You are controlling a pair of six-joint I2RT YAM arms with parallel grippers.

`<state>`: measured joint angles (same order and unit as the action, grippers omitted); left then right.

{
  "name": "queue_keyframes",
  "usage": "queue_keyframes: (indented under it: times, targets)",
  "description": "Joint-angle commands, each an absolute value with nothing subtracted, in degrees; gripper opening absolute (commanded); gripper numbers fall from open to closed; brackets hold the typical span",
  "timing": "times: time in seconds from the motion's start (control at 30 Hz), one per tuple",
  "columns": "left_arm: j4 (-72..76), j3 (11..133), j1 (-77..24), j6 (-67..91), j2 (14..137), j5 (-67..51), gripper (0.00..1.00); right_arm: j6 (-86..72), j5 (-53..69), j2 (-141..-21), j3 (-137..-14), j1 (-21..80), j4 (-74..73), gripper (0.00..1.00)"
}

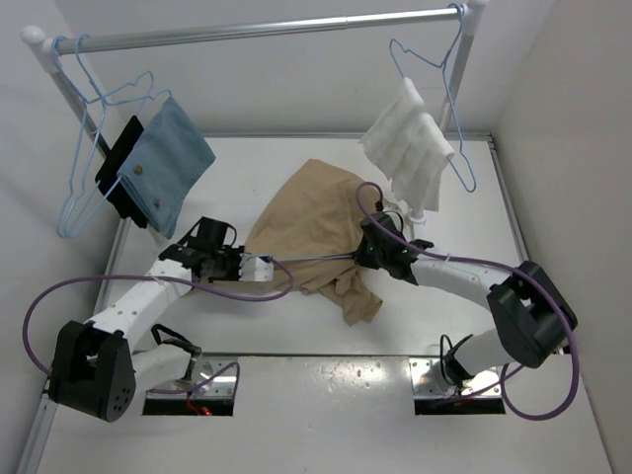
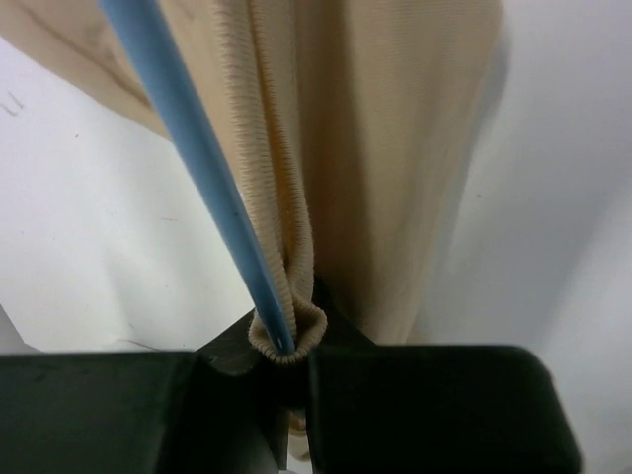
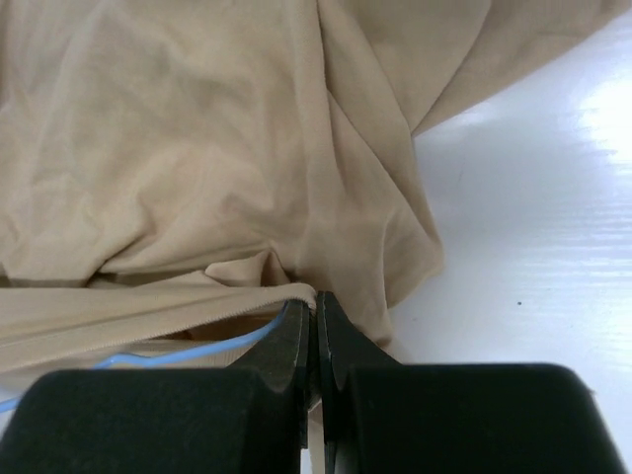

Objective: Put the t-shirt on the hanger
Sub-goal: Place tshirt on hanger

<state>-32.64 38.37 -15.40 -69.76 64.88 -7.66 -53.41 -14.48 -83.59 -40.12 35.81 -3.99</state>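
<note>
The tan t-shirt lies crumpled on the white table between my two arms. My left gripper is shut at the shirt's left edge. In the left wrist view it pinches the ribbed collar together with the light-blue hanger wire, and the collar loops round the wire. My right gripper is shut on the collar's other end, and its tips meet on the cloth. A short piece of the hanger shows under the collar. The collar is stretched taut between the grippers. More of the hanger shows between the grippers in the top view.
A metal rail spans the back. At its left hang a blue cloth and a black item on light-blue hangers. At its right a white towel hangs on another hanger. Purple cables loop beside both arms.
</note>
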Motion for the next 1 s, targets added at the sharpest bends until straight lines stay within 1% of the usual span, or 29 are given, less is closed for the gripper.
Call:
queue_keyframes:
  times: [0.0, 0.1, 0.17, 0.23, 0.27, 0.37, 0.4, 0.43, 0.5, 0.57, 0.77, 0.8, 0.83, 0.93, 0.97]
  targets:
    - [-45.3, 38.8, -13.4, -76.5, 64.3, 3.0, 0.00, -44.4, -34.3, -84.4, -42.2, 32.2, -13.9, 0.00]
    - [-45.9, 38.8, -14.5, -75.8, 65.1, 3.0, 0.00, -39.0, -35.3, -84.9, -45.8, 32.9, -14.4, 0.00]
    - [-45.9, 40.2, -15.8, -72.1, 66.5, 3.0, 0.00, -33.5, -32.1, -83.7, -45.8, 33.6, -10.8, 0.00]
    - [-45.4, 42.4, -17.0, -68.9, 69.5, 1.7, 0.00, -30.3, -27.0, -80.9, -45.1, 34.4, -7.7, 0.00]
    - [-44.2, 43.4, -18.9, -64.8, 71.3, 0.8, 0.00, -28.1, -23.3, -80.2, -45.1, 34.9, -6.2, 0.00]
    - [-42.9, 47.8, -21.9, -56.9, 72.5, -2.4, 0.00, -22.5, -16.0, -79.6, -45.8, 36.0, -5.5, 0.00]
    - [-42.9, 48.9, -22.5, -55.6, 73.1, -3.9, 0.00, -20.9, -9.2, -79.6, -45.8, 36.0, -5.5, 0.00]
    - [-42.9, 50.0, -23.1, -54.7, 73.1, -7.3, 0.00, -19.8, -6.2, -79.6, -45.8, 36.0, -4.3, 0.00]
    - [-42.9, 52.6, -25.1, -52.7, 73.1, -10.1, 0.00, -17.4, 1.8, -77.6, -45.1, 36.7, -2.0, 0.00]
    - [-42.9, 54.5, -26.4, -51.3, 73.1, -12.2, 0.00, -15.1, 7.0, -76.5, -45.1, 37.3, -2.0, 0.00]
    - [-42.9, 55.2, -26.9, -54.0, 70.1, -18.4, 0.00, -12.4, 12.0, -71.3, -46.3, 37.3, -6.9, 0.00]
    - [-43.4, 55.2, -26.9, -54.5, 70.1, -19.2, 0.00, -11.9, 12.9, -70.4, -46.9, 37.3, -6.9, 0.02]
    - [-43.4, 55.2, -26.9, -54.5, 69.5, -20.9, 0.00, -11.3, 12.9, -68.9, -46.9, 37.3, -8.0, 0.11]
    - [-43.4, 57.5, -26.9, -53.3, 69.5, -23.3, 0.00, -8.9, 13.6, -67.8, -49.7, 37.3, -13.4, 0.33]
    - [-43.4, 58.0, -26.9, -53.3, 70.3, -24.5, 0.00, -7.9, 14.1, -67.0, -50.4, 37.3, -15.0, 0.44]
